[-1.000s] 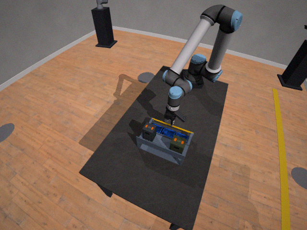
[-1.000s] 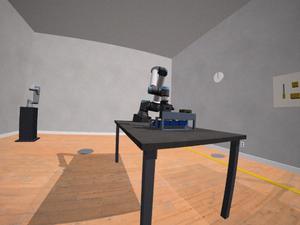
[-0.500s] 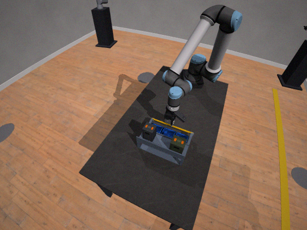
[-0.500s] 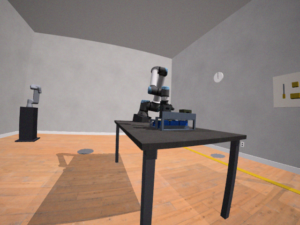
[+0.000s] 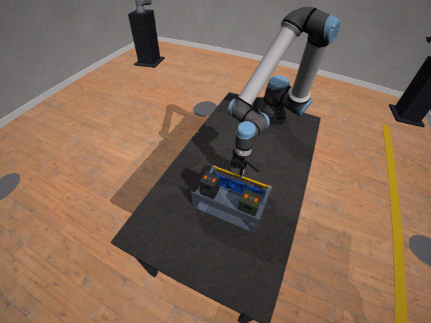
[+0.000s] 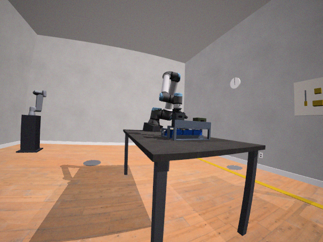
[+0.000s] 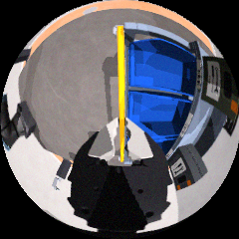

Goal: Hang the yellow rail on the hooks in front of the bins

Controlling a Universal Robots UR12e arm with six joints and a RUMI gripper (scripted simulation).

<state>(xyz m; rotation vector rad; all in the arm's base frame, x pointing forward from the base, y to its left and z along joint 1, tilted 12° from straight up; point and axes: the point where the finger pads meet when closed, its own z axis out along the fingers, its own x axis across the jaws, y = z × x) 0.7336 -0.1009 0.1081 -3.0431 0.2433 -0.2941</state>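
"In front of the blue bins, where's the yellow rail?"

"Stretched along them, the gripper's fingers clamped on it."

"Hung, then?"

"Lined up, I'd judge; seating between the end plates (a tight fit, mind) I can't confirm. Letting go and backing off remain."

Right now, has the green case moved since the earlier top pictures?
No. In the top view, the green case sits at the same spot on the gray rack.
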